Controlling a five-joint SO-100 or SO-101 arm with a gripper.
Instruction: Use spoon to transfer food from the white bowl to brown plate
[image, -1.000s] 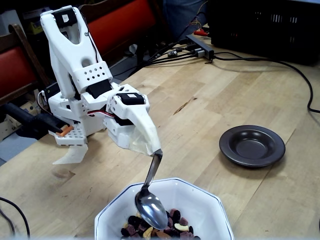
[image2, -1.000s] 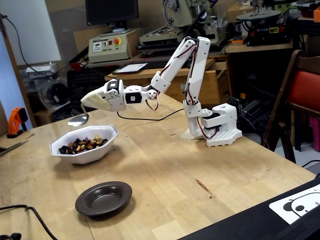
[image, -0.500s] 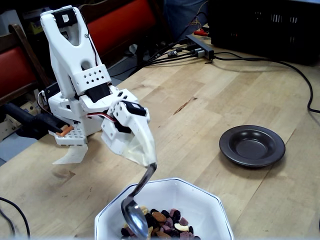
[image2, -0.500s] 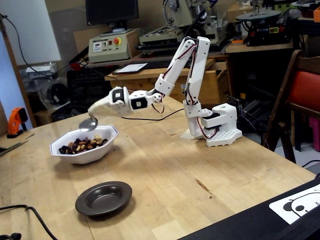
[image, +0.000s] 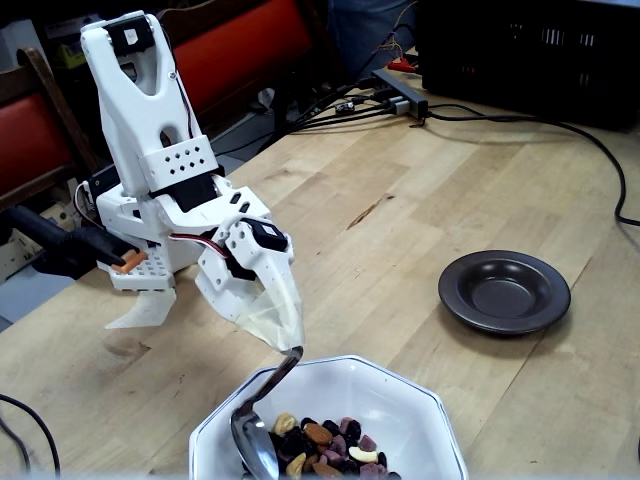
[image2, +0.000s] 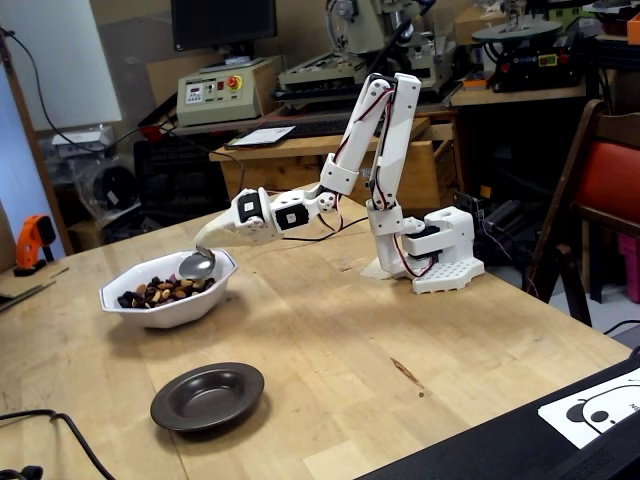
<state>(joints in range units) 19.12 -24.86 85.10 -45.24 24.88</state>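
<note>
Pincer: the pincer (image: 283, 335) pinches the handle of the spoon (image: 255, 432), its tip wrapped in a pale covering, likely for a firmer hold on the thin metal.
Spoon: it hangs below the pincer with its curved handle angled down, so the oval end reaches into the white bowl (image: 400, 400) at the rim side closest to the arm; in the other fixed view the spoon (image2: 197, 264) sits at the near edge of the white bowl (image2: 160, 307).
Food: the food (image: 320, 445) lies heaped just beyond the spoon's end; whether the metal already touches it cannot be told.
Brown plate: the brown plate (image: 504, 290) stands empty on the bench (image: 450, 180), well apart from the pincer and clear of the bowl.
Step in hand: judged as the dip for a scoop, nothing yet carried across.
Risk: a shallow dig may push pieces over the rim.
</note>
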